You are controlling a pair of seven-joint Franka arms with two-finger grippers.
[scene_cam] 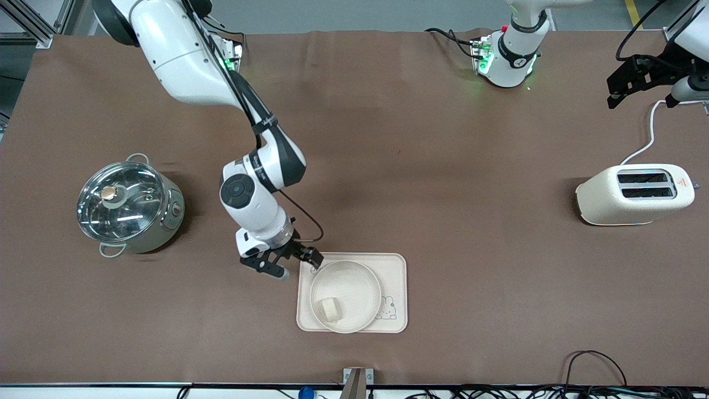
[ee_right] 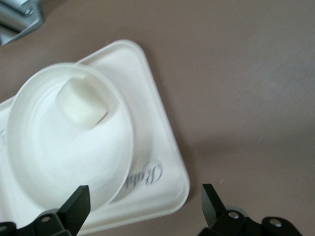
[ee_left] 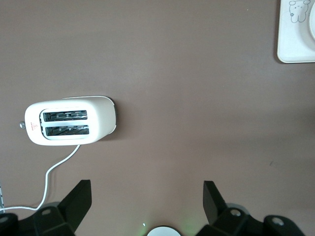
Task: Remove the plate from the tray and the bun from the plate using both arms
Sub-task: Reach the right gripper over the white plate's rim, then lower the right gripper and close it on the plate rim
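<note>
The round cream plate (scene_cam: 360, 285) rests on the rectangular rabbit tray (scene_cam: 396, 266), near the front camera at mid-table. The small pale bun (scene_cam: 328, 308) lies inside the plate at its nearer edge. My right gripper (scene_cam: 289, 265) is open and empty, low over the tray corner toward the right arm's end. The right wrist view shows the plate (ee_right: 49, 157), the bun (ee_right: 81, 103), the tray (ee_right: 157, 147) and my right gripper (ee_right: 143, 196). My left gripper (scene_cam: 637, 83) waits open and empty, high over the left arm's end; it also shows in the left wrist view (ee_left: 146, 189).
A cream toaster (scene_cam: 634, 194) with a white cord stands toward the left arm's end, also in the left wrist view (ee_left: 71, 122). A steel pot with a glass lid (scene_cam: 128, 205) stands toward the right arm's end. The brown cloth covers the table.
</note>
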